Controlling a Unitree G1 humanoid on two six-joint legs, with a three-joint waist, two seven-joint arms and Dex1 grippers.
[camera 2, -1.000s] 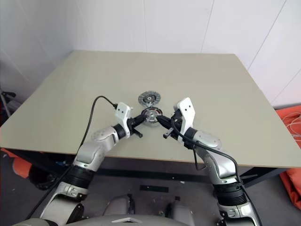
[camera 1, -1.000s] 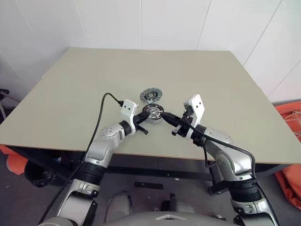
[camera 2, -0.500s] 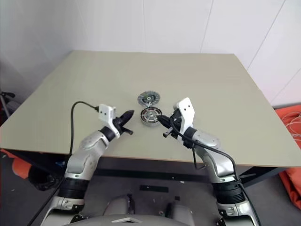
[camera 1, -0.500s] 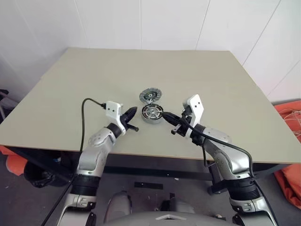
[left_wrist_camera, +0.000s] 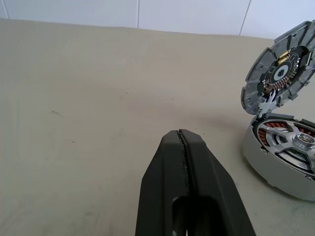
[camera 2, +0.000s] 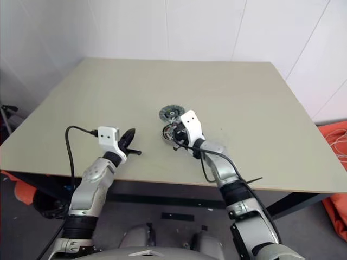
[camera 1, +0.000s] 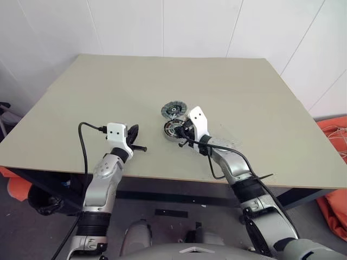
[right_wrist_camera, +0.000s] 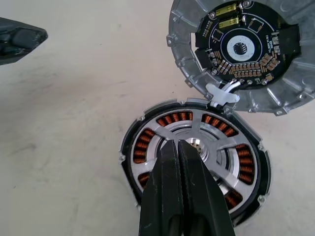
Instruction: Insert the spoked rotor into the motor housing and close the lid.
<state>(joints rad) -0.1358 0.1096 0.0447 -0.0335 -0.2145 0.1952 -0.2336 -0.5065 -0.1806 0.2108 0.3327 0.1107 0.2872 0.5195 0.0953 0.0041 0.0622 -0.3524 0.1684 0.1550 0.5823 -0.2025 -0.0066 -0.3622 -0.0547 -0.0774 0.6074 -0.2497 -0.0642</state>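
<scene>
Shiny metal rotor [right_wrist_camera: 194, 142], copper windings in housing [right_wrist_camera: 251, 194], matt beige table [left_wrist_camera: 88, 98].

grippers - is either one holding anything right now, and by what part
Nothing is held. The left gripper and the right gripper are both shut on nothing, the right over the spoked rotor.

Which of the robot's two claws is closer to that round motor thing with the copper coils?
The right. The right gripper, jaws shut, hangs right over the motor housing, where the spoked rotor already sits. The left gripper, also shut, is off to the housing's left over bare table.
</scene>
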